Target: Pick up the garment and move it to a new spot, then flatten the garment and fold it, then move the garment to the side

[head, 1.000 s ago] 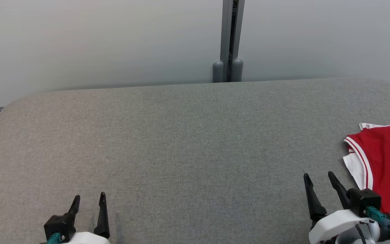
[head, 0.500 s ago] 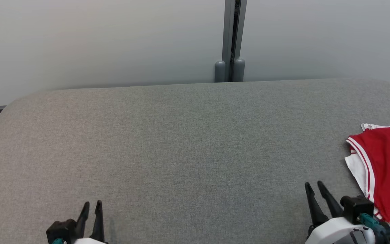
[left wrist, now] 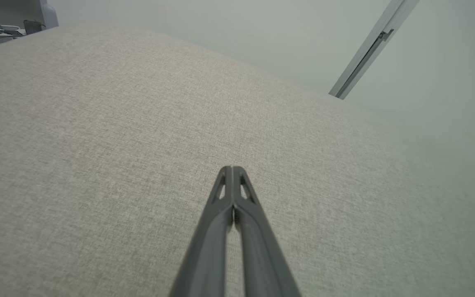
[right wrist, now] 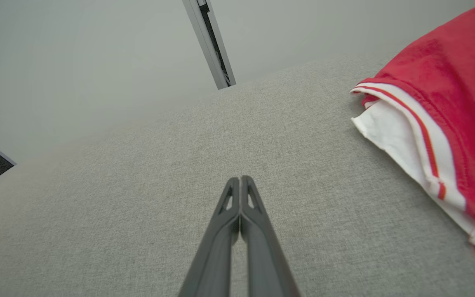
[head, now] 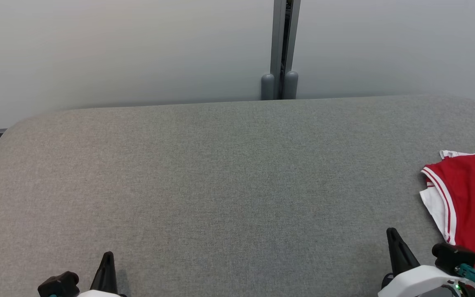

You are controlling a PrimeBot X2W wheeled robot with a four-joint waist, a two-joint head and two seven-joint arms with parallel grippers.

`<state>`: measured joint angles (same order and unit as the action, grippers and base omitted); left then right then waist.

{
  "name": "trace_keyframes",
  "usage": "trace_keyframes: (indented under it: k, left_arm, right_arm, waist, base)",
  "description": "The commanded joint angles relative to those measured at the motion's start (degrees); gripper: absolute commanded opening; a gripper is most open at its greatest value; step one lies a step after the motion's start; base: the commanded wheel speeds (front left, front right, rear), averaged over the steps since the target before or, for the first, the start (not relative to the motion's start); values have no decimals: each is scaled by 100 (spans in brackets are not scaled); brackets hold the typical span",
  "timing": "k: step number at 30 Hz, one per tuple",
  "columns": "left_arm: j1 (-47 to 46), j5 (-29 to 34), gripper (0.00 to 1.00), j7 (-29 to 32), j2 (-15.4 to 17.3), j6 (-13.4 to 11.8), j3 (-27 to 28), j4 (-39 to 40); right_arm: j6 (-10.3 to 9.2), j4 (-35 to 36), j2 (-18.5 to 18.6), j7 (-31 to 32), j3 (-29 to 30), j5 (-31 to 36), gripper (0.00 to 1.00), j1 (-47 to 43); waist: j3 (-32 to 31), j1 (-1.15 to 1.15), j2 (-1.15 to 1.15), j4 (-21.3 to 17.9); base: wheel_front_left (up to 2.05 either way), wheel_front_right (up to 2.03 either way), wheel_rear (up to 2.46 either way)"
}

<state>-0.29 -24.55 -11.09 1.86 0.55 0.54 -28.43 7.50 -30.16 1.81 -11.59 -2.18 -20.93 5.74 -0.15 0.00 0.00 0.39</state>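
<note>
- One garment (head: 470, 198), red with white striped trim, lies at the right edge of the head view and is cut off by the frame. Its trimmed edge slants from upper left to lower right, with a corner pointing frame-left. Its long axis cannot be told.
- Left gripper (head: 107, 256), lower left: fingers pressed together, holding nothing.
- Right gripper (head: 391, 233), lower right: fingers pressed together, near the garment, not touching it.
- Grey woven tabletop (head: 221, 185) has rounded corners. Pale wall panels (head: 118, 49) stand behind it, split by a grey metal post (head: 279, 41).
</note>
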Motion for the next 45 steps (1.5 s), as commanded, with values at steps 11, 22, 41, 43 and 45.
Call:
trace_keyframes:
  k: [11,22,41,43,45]
  left_arm:
    - [-236,-1125,0,264,61,142,106,338]
    - [-301,-2038,0,505,70,233,186,524]
    - [-398,-3316,0,850,83,366,302,779]
    - [-408,-3448,0,880,84,373,313,803]
    - [-419,-3572,0,915,85,389,325,829]
  right_arm:
    - [0,373,54,287,149,-1187,0,94]
    - [0,580,66,531,269,-2148,0,91]
    - [0,872,83,884,436,-3497,0,89]
    - [0,901,85,919,453,-3631,0,89]
    - [0,926,87,952,469,-3764,0,88]
  waist:
    - [3,0,0,-4]
    - [7,0,0,-8]
    - [12,0,0,-14]
    - [12,0,0,-14]
    - [13,0,0,-15]
  base:
    - [0,0,0]
    - [0,0,0]
    - [0,0,0]
    - [0,0,0]
    - [0,0,0]
